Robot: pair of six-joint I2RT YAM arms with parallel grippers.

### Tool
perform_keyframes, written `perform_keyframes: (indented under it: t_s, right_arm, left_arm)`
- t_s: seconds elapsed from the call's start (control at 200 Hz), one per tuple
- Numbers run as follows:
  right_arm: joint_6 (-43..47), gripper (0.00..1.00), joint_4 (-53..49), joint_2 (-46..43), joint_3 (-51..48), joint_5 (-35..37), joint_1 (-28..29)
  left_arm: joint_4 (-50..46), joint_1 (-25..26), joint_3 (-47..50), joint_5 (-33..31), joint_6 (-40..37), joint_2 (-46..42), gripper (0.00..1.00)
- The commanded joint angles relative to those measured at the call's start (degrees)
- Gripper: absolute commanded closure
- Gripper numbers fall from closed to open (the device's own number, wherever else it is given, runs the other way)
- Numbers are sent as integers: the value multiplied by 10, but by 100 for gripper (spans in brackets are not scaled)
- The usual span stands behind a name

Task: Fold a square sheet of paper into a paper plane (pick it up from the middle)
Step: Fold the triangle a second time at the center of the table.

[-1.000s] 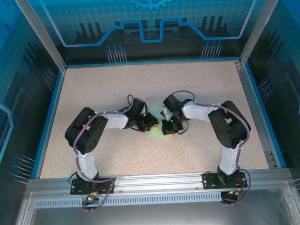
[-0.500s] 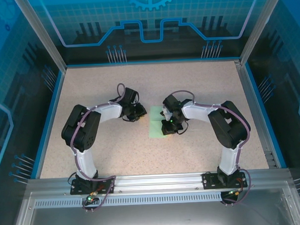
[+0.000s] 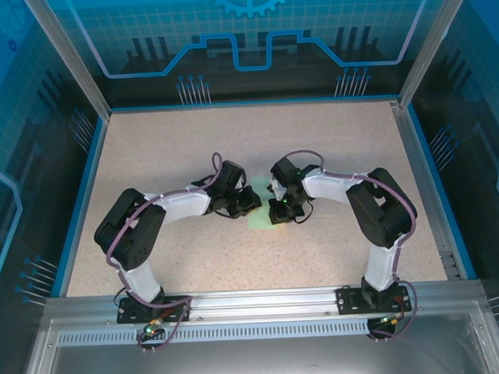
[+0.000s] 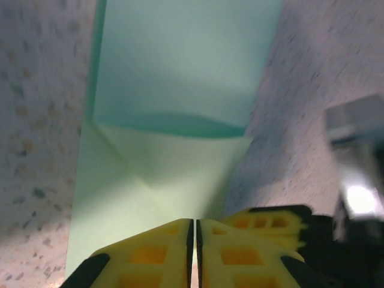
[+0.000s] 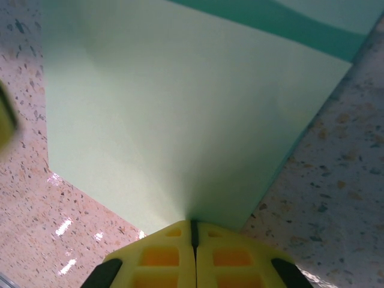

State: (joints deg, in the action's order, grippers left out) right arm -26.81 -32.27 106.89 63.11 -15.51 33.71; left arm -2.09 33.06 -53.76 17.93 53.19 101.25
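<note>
The pale mint-green sheet of paper (image 3: 259, 219) lies flat on the table between the two grippers, folded into a narrow strip. The left wrist view shows its diagonal flaps (image 4: 174, 180) meeting in a V, with a raised fold behind them. My left gripper (image 3: 249, 203) is at the strip's left side, and its yellow fingers are shut over the paper (image 4: 193, 231). My right gripper (image 3: 277, 214) is at the strip's right side, shut, with its tips (image 5: 193, 227) down on the paper's near edge (image 5: 180, 120). One of the right gripper's fingers (image 4: 270, 217) shows just beside the left gripper's.
The speckled beige table (image 3: 190, 148) is ringed by blue-edged transparent walls and grey corner posts (image 3: 70, 58). An aluminium rail (image 3: 254, 300) carrying both arm bases runs along the near edge. Both elbows bulge outward to the left and right.
The left gripper swung left off the paper half a second ago, then came back onto the strip's left side. The right gripper stayed on the paper.
</note>
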Motion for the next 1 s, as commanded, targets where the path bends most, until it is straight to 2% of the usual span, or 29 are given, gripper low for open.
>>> perform_keyframes:
  t_s: [0.0,0.155,0.3,0.625,0.835,0.995]
  right_arm:
    - [-10,98,-30,27,-30,34,10]
    - [-10,100,-4,23,-42,24,10]
    - [-24,100,32,23,-62,16,10]
    - [-46,100,76,2,-98,3,8]
    - [-25,100,45,1,-110,51,12]
    - [-19,100,23,7,-113,83,14]
  left_arm:
    - [70,6,21,35,51,11,89]
    - [88,35,16,32,66,40,91]
    - [114,41,18,27,92,69,92]
    - [90,45,1,15,118,98,93]
    - [11,38,-6,-44,91,78,93]
    - [4,22,-5,-58,70,69,92]
